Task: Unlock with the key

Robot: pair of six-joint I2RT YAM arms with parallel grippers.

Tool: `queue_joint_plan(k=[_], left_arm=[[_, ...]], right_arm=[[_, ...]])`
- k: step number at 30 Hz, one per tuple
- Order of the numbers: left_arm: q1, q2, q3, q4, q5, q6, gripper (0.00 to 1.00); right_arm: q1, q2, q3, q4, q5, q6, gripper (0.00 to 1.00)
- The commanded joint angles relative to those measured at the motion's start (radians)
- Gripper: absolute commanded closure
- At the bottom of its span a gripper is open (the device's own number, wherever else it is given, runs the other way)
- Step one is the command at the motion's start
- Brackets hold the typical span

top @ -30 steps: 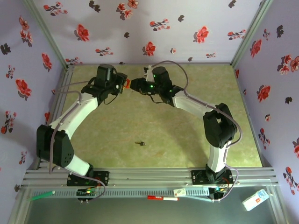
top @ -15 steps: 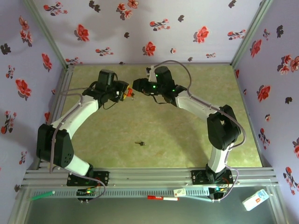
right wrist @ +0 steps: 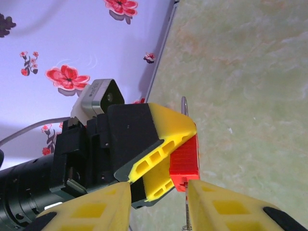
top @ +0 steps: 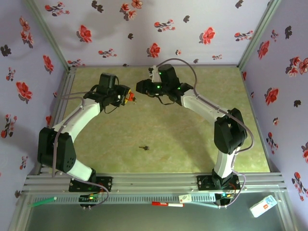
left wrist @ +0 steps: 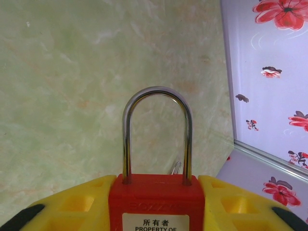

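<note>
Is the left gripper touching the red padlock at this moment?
Touching. The left wrist view shows the body of the red padlock clamped between the yellow fingers of the left gripper, with no gap on either side.

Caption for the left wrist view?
Left gripper holds a red padlock, shackle up and closed, over the table.

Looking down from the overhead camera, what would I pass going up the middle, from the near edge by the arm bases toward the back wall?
red marker → small dark key → red padlock, clamped in the left gripper
</note>
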Motion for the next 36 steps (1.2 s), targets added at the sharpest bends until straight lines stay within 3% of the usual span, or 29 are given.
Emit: queue_joint_plan(k=[1, 13, 36], left_arm=[[0.005, 0.005, 0.022, 0.024, 0.01, 0.015, 1.0], [0.006, 0.009, 0.022, 0.041, 0.01, 0.014, 1.0], [0.015, 0.015, 0.013, 0.059, 0.009, 0.007, 1.0]], right_arm=[[0.006, 0.04, 0.044, -0.072, -0.033, -0.029, 0.65], [0.026, 0.139, 0.17, -0.207, -0.072, -0.055, 0.69], [0.017, 0.145, 0.184, -0.252, -0.086, -0.079, 0.85]])
